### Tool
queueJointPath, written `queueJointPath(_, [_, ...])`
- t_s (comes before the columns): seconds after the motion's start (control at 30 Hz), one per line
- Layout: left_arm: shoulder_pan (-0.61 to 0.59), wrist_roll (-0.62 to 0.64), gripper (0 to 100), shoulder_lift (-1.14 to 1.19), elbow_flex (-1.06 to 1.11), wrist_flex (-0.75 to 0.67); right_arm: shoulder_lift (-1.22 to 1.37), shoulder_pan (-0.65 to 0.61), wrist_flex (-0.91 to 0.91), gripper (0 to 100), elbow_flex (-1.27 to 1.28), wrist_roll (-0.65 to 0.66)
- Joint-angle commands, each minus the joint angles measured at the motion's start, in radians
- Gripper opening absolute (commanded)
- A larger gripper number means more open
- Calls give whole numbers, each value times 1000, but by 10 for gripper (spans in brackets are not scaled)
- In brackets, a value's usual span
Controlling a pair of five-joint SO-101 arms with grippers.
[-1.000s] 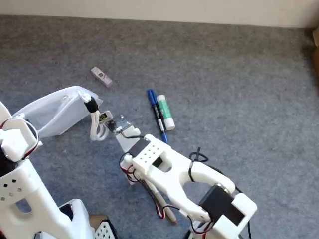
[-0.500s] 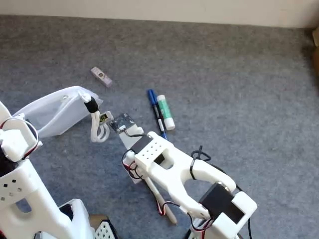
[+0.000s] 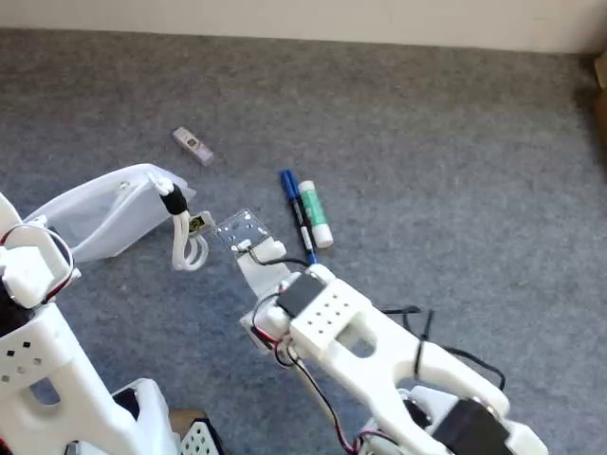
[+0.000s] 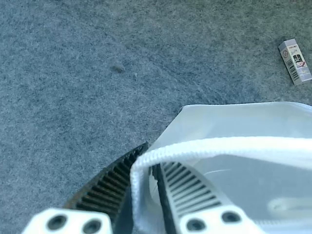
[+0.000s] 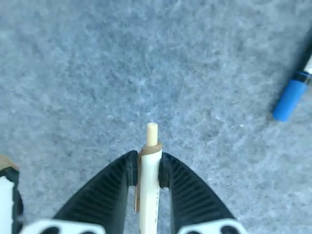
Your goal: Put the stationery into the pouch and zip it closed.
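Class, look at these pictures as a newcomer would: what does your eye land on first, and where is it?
The white pouch stands out at the left, its rim clamped in the left pincer. The right pincer grips a cream pen over the grey surface. A blue pen and a glue stick lie side by side in the middle of it.

High overview — wrist cameras close, seemingly downward
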Motion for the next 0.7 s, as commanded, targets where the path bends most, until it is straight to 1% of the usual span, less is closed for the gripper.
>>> queueJointPath(0.0, [-18,38,7,13,5,-14,-137,-2,-2,4,12,11])
queueJointPath(0.13, [-7,38,7,13,5,-9,-248,-2,-1,4,25,9])
queueJointPath(0.47, [143,38,7,13,5,-8,-533,-5,-10,4,45,5])
queueJointPath(0.67, [211,38,7,13,5,-8,-708,-5,-84,4,45,5])
